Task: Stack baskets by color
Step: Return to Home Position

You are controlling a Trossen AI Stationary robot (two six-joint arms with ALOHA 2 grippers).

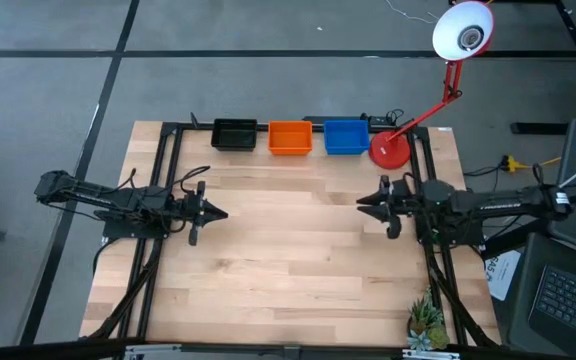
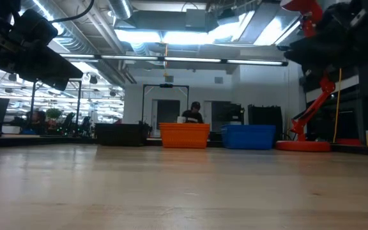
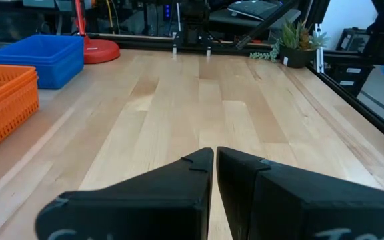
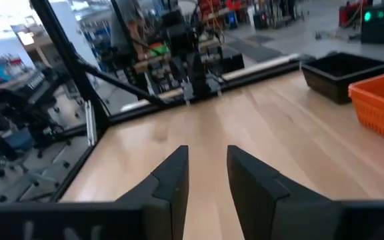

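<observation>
A black basket (image 1: pixel 234 134), an orange basket (image 1: pixel 290 138) and a blue basket (image 1: pixel 346 137) stand side by side on their bottoms at the table's far edge. The low view shows them in the same row: black (image 2: pixel 121 134), orange (image 2: pixel 184 135), blue (image 2: pixel 249 136). Whether others are nested inside them does not show. My left gripper (image 1: pixel 223 213) hovers at the table's left side, pointing right, shut and with nothing in it (image 3: pixel 215 160). My right gripper (image 1: pixel 360 200) hovers at the right side, pointing left, open, with nothing between its fingers (image 4: pixel 207 157).
A red lamp base (image 1: pixel 389 150) stands right beside the blue basket, and its white head (image 1: pixel 463 32) hangs beyond the far edge. A small plant (image 1: pixel 426 322) sits at the near right corner. Bare wood (image 1: pixel 288 240) lies between the two grippers. A person (image 2: pixel 195 112) is in the room behind.
</observation>
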